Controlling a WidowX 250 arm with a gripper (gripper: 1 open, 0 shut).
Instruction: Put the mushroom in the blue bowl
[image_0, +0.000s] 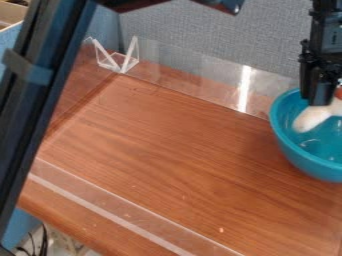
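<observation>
Black arm section (43, 75) fills the near left of the view, wood-grain tabletop (167, 165) beyond it. At the right edge, 1 blue bowl (285, 142), upright, its far right side cut off by the frame. The 1 mushroom (311, 117) is over the bowl's interior, tilted, lower end inside the rim outline; can't tell if it touches the bowl floor. Claw (318, 98) is just above and against the mushroom, and I read it as pinching it: the pads are partly out of sight, so that's a judgement. Behind that, clear upright strip (187, 72) and grey fabric panel (201, 45). Status: pick done, carry done, bowl lined up. Call it 3 of 4 steps, with only the place left. Remaining: lower a touch if there's room, spread the claw, back out straight up. Watch for the claw dragging the mushroom or clipping the rim on exit.
</observation>
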